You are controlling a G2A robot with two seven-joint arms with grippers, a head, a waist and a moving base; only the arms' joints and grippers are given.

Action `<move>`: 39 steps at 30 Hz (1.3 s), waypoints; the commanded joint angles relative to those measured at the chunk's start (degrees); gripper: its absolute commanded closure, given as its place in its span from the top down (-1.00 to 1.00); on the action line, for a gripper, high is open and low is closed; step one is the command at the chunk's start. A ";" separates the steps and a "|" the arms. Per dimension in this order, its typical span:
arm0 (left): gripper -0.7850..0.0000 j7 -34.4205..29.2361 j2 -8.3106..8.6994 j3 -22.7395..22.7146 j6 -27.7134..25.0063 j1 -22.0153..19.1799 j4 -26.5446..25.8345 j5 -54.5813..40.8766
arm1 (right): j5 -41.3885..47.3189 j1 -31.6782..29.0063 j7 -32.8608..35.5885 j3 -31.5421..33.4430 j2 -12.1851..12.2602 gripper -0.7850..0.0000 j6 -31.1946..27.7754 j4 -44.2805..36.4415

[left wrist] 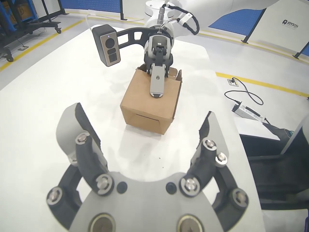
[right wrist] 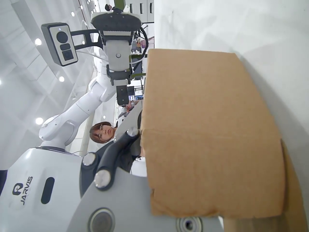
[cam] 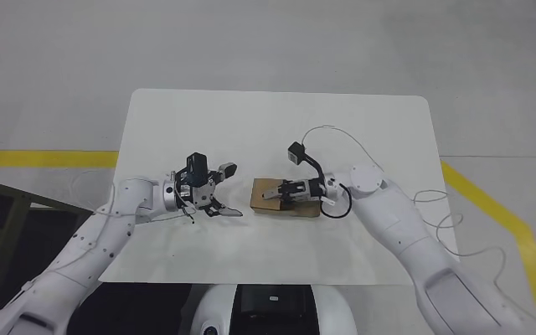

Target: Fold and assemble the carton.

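A brown carton lies on its side in the middle of the white table. Its end facing my left gripper is closed, and loose flaps stand at the far end. My right gripper is shut on the carton's top panel, with one finger flat on top and the other hidden under the panel. My left gripper hovers open and holds nothing, a short way from the closed end. Its fingers are spread wide.
Bare table surface surrounds the carton on all sides. The table's right edge runs to the right of the carton in the left wrist view. A power adapter with its cable lies on the floor beyond it.
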 commanded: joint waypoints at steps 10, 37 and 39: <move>1.00 1.98 -1.13 1.21 0.00 -0.51 0.98 4.25 | 1.00 -0.07 0.49 1.78 -0.03 1.00 -0.24 -0.33; 1.00 4.36 -8.80 10.10 8.33 -6.71 9.63 7.47 | -12.57 -18.68 -2.82 24.91 9.99 1.00 12.00 -38.61; 1.00 3.79 -9.21 10.37 8.34 -7.17 10.07 7.61 | -13.40 -20.07 -2.99 25.71 10.37 1.00 13.12 -40.05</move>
